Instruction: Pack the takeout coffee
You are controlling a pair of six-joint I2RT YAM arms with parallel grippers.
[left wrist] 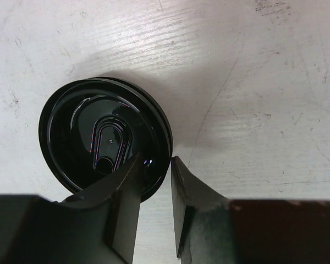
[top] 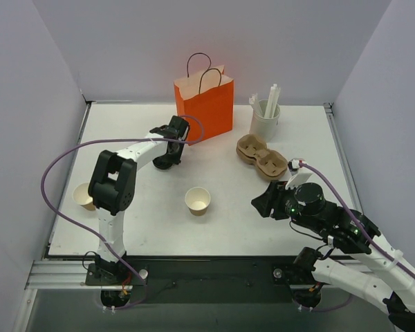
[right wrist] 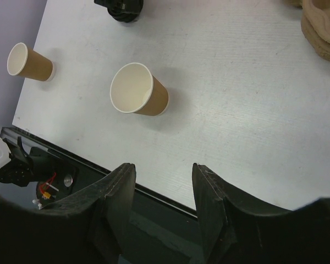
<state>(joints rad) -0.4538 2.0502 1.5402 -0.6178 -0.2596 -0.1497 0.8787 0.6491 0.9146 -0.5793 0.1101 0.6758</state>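
The takeout coffee is out of view; no lidded cup shows. A loose black lid (left wrist: 99, 137) lies flat on the white table (top: 145, 228). My left gripper (left wrist: 155, 158) is low over it, near the orange bag (top: 205, 104). One fingertip sits over the lid's inner edge and the other touches the rim's outside, so the rim lies between them; whether they pinch it is unclear. In the top view the left gripper (top: 169, 158) hides part of the lid. A lidless tan cup (top: 198, 200) stands mid-table. My right gripper (top: 261, 205) hovers open and empty over the near edge (right wrist: 164, 166).
A second lidless tan cup (top: 83, 196) stands at the table's left edge, also in the right wrist view (right wrist: 28, 61). A brown pulp cup carrier (top: 261, 156) lies right of centre. Behind it stands a white holder with straws (top: 265, 117). Grey walls close the left, back and right sides.
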